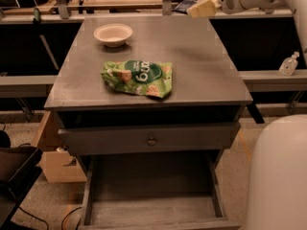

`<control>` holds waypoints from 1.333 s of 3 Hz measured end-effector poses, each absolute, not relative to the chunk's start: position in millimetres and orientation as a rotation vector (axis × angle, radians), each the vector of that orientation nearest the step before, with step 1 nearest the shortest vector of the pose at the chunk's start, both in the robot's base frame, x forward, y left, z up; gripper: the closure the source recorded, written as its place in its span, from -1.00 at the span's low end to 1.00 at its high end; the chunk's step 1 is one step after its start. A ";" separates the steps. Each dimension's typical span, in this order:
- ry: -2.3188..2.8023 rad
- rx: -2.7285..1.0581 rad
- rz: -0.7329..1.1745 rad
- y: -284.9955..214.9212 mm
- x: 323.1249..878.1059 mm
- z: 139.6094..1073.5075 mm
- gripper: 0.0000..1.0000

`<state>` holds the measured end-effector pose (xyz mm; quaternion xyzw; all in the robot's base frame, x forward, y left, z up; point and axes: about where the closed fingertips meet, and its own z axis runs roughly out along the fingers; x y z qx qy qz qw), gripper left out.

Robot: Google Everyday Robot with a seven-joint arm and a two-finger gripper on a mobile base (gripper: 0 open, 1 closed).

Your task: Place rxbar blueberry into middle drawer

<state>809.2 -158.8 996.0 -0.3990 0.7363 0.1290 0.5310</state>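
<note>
My gripper [193,8] is raised above the far right corner of the grey cabinet top [201,66]. It is shut on the rxbar blueberry [183,5], a small dark flat bar that sticks out to the left of the pale fingers [204,7] and hangs clear of the top. The middle drawer [148,193] is pulled out at the bottom of the view, a wide shallow grey box with a plank floor and nothing in it. The gripper is far behind and above it.
A large green chip bag [138,77] lies mid-top. A white bowl [112,34] stands at the back left. A shut drawer front with a round knob [151,141] sits above the open drawer. My white body [280,176] fills the lower right. A small bottle [289,64] stands at the right.
</note>
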 end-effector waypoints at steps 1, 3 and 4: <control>1.773 -0.928 0.281 -195.0 761.7 1009.0 1.00; 1.833 -0.964 0.173 -262.2 613.2 997.3 1.00; 1.839 -0.984 0.278 -274.7 562.5 938.3 1.00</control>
